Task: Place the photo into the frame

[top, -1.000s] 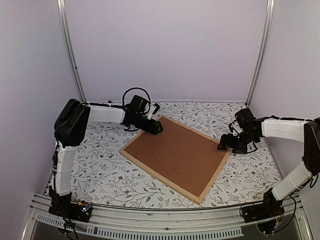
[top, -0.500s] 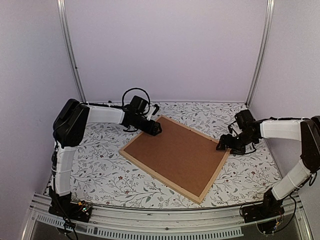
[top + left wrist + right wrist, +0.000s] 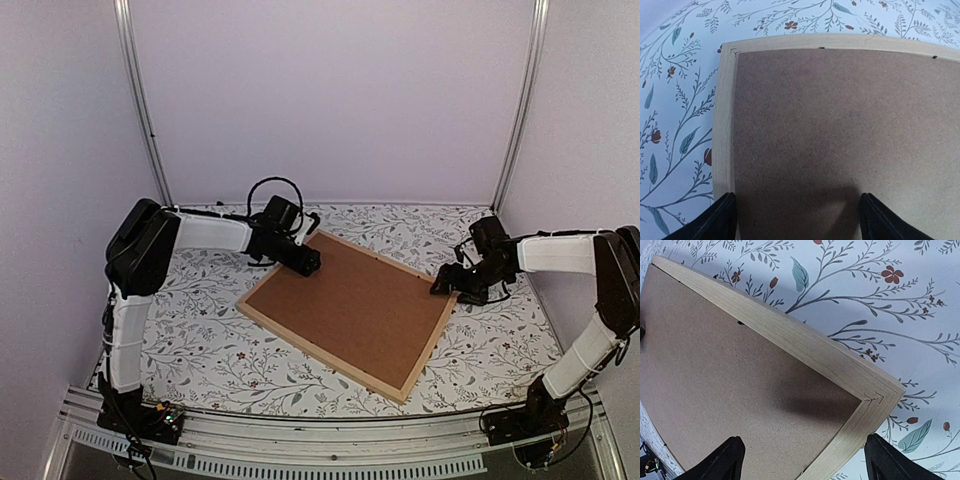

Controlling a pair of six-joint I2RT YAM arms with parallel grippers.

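Observation:
The frame (image 3: 326,350), thin light-wood strips, lies face down on the floral table. The plain brown backing board (image 3: 350,308) fills it. The photo is hidden. My left gripper (image 3: 306,262) is open over the frame's far left corner; in the left wrist view its fingers (image 3: 720,220) straddle the backing board (image 3: 840,125) beside the wood rim (image 3: 725,125). My right gripper (image 3: 447,284) is open over the frame's right corner; in the right wrist view its fingers (image 3: 880,460) straddle that corner (image 3: 875,397) and the board (image 3: 730,390).
The floral tablecloth (image 3: 200,340) surrounds the frame. Two metal posts (image 3: 140,100) and white walls stand behind and at the sides. A metal rail (image 3: 320,440) runs along the near edge.
Both grippers have barely moved. The frame has shifted a little to the left.

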